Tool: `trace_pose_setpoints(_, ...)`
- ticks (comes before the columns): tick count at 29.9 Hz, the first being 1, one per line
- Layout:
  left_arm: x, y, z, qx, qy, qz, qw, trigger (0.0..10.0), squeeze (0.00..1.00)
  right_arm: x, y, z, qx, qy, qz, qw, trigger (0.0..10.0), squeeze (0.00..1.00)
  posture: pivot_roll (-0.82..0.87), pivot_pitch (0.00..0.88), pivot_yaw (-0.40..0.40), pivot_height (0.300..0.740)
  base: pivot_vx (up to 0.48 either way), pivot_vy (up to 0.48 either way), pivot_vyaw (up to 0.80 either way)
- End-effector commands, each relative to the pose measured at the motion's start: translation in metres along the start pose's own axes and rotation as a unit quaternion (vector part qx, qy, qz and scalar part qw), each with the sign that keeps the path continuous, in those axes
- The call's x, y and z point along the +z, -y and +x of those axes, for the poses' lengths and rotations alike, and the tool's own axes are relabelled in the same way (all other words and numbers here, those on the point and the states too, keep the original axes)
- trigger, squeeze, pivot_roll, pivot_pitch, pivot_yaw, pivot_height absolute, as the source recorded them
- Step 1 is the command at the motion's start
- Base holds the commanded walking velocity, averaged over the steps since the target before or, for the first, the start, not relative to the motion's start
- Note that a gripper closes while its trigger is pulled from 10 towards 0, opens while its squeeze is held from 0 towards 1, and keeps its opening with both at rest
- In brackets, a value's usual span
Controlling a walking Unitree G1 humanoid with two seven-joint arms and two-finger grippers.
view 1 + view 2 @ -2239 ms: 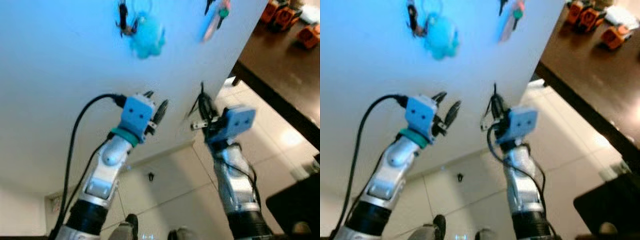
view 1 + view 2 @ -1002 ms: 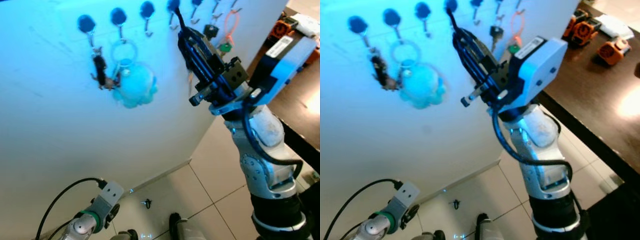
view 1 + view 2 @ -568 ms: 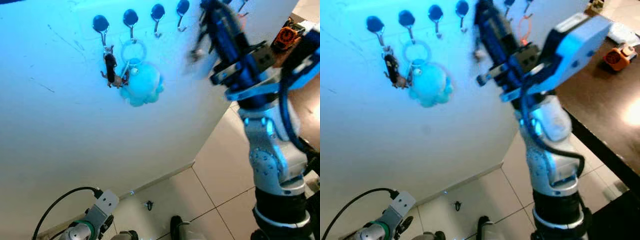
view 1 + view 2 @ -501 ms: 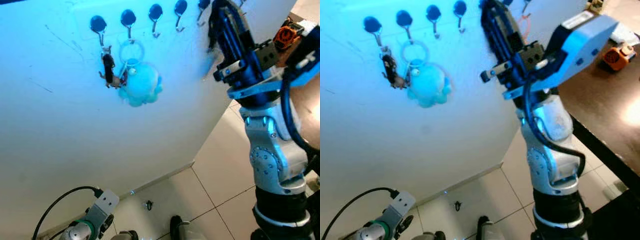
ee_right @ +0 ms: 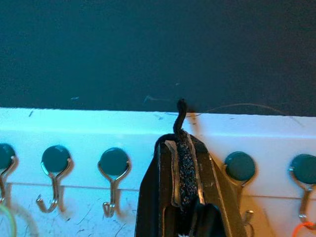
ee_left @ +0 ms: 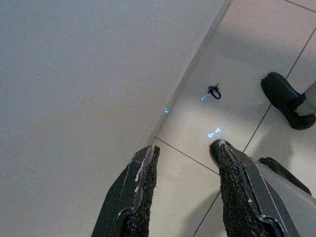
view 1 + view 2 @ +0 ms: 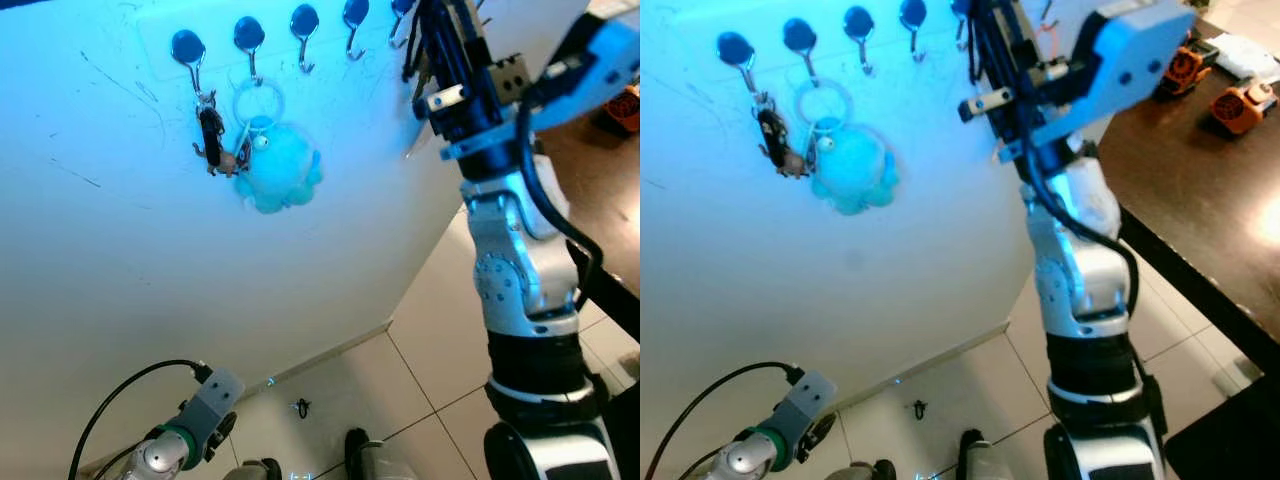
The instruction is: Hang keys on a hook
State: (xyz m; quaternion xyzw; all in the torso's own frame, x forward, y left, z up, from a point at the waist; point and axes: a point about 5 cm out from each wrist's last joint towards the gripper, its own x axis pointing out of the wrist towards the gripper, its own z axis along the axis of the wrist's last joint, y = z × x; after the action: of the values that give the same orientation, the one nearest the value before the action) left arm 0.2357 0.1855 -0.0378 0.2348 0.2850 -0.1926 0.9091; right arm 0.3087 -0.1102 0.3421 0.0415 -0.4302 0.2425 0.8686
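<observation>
Black cord, limp and light, stayed pinched in the closed right end effector by the hooks; left end effector hung open, empty.

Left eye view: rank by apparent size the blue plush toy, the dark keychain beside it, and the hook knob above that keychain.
1. Blue plush toy
2. Dark keychain
3. Hook knob
All hang on the same wall, so nearness hardly skews this.

The wall glows pale cyan-white, and the hooks on it have dark teal round heads with silvery wire. A fluffy turquoise plush hangs beside a black key fob. The right gripper is black and pinches a black cord. The floor tiles are light beige, the table dark brown with orange things on it.
</observation>
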Motion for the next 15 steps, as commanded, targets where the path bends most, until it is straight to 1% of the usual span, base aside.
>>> trace_pose_setpoints(1, -0.007, 0.003, -0.003, -0.006, -0.01, -0.006, 1.0, 10.0, 0.0, 0.001, -0.003, 0.002, 0.007, 0.008, -0.002, 1.0, 10.0, 0.0, -0.07, 0.155, 0.072, 0.74, 0.0, 0.0, 0.0)
trace_pose_setpoints(3, -0.007, 0.003, -0.003, -0.006, -0.009, -0.006, 1.0, 10.0, 0.0, 0.0, -0.003, 0.004, 0.008, 0.009, -0.003, 1.0, 10.0, 0.0, -0.07, 0.157, 0.072, 0.74, 0.0, 0.0, 0.0)
trace_pose_setpoints(6, -0.007, 0.004, -0.003, -0.007, -0.003, -0.006, 1.0, 10.0, 0.0, -0.007, -0.001, 0.01, 0.004, 0.004, -0.023, 1.0, 10.0, 0.0, -0.07, 0.16, 0.07, 0.74, 0.0, 0.0, 0.0)
trace_pose_setpoints(12, -0.006, 0.004, -0.003, -0.007, -0.001, -0.006, 1.0, 10.0, 0.0, -0.012, -0.001, 0.01, 0.005, -0.004, -0.027, 1.0, 10.0, 0.0, -0.06, 0.16, 0.068, 0.74, 0.0, 0.0, 0.0)
trace_pose_setpoints(15, -0.007, 0.003, -0.003, -0.006, 0.0, -0.006, 1.0, 10.0, 0.0, -0.021, -0.002, 0.009, 0.009, -0.014, -0.029, 0.999, 10.0, 0.0, -0.06, 0.158, 0.07, 0.74, 0.0, 0.0, 0.0)
